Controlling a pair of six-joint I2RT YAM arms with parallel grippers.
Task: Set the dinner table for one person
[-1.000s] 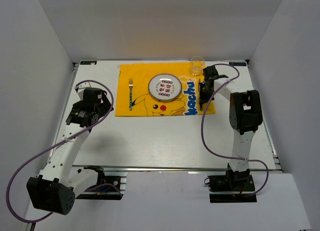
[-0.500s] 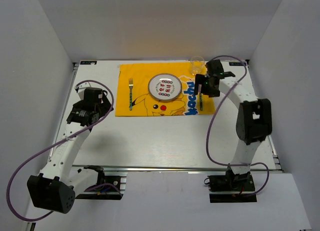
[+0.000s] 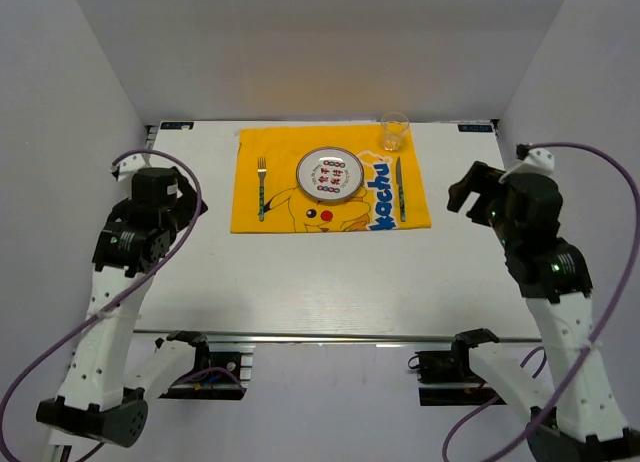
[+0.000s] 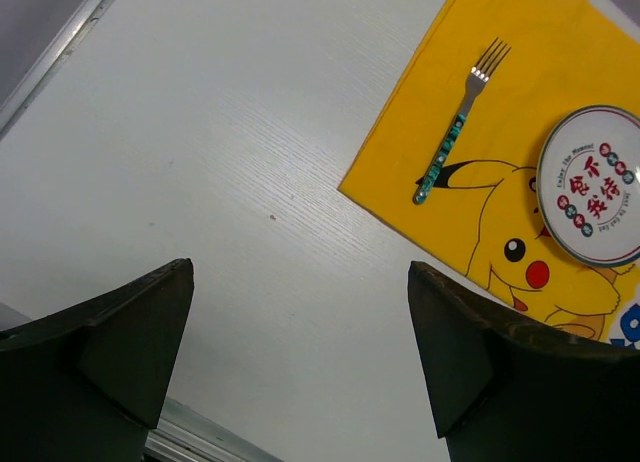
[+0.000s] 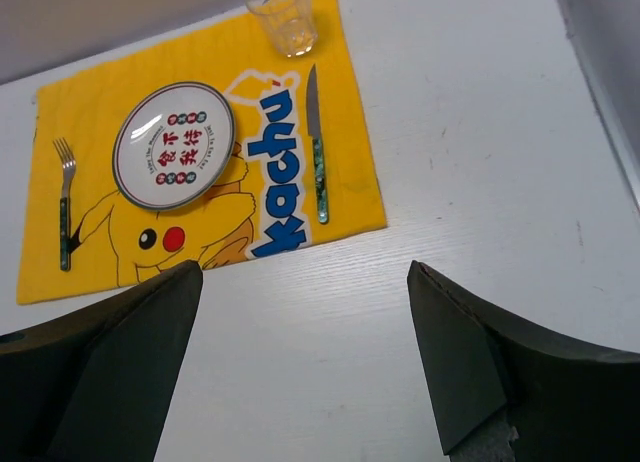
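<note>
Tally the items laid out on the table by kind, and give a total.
yellow placemat: 1
plate: 1
fork: 1
knife: 1
glass: 1
Total on the dinner table: 5

Knife lies right of plate; glass near its tip, apparently apart.

Worktop: large, white, rectangular, lying flat and level. The surface shows faint grain lines and a few small dark specks. A metal rail runs along the near long edge. Narrower metal strips border both short edges.
</note>
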